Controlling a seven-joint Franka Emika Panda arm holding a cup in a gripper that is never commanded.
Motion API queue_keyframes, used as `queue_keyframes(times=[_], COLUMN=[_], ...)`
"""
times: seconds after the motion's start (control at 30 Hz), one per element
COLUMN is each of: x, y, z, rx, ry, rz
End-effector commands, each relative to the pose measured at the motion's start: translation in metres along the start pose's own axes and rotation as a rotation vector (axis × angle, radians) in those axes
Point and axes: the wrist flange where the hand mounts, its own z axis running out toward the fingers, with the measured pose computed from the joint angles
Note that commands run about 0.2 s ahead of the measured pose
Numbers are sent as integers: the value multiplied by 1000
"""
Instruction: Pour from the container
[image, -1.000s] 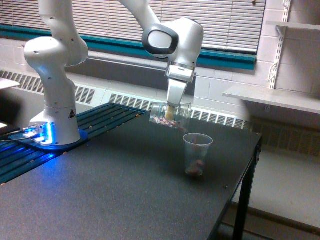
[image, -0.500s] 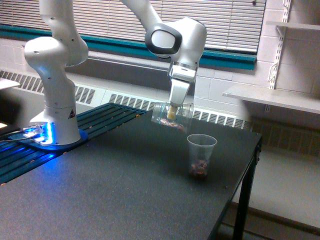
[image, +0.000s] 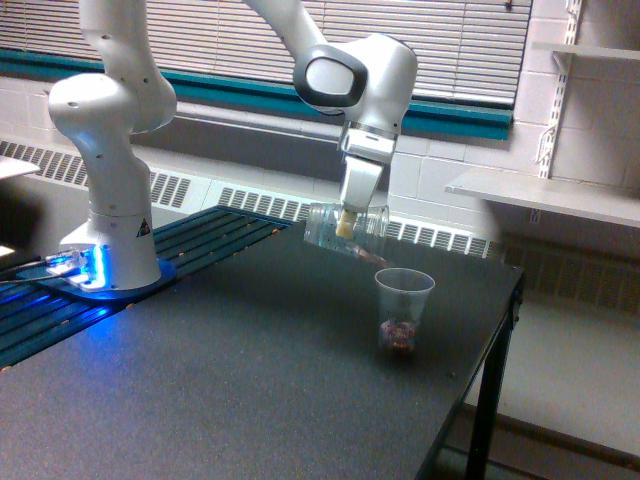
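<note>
The container (image: 345, 229), a clear wide plastic cup, hangs tipped on its side above the black table (image: 230, 380). Its mouth points toward the exterior view's right and slightly down. My gripper (image: 346, 222) is shut on the container from above. Small brownish bits lie along the container's lower wall near its mouth. Just below and to the right stands a narrower, tapered clear cup (image: 402, 309), upright, with a small pile of brownish pieces at its bottom. The container's mouth is close above that cup's rim.
The arm's white base (image: 108, 200) stands at the left on a blue-lit plate (image: 85, 282). The table's right edge (image: 505, 330) drops off just beyond the tapered cup. A white shelf (image: 545, 195) is mounted on the wall at the right.
The gripper and the tipped container have shifted slightly to the right and up. The tapered cup now stands slightly further right than a second ago, and fewer bits show inside the container.
</note>
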Motion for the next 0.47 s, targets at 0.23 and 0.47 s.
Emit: queue_keyframes(times=[0.23,0.47], x=[5,9], y=[-2,-2], z=[-4,-5], rx=[2,4], ry=[8,28], rz=[-18,-14])
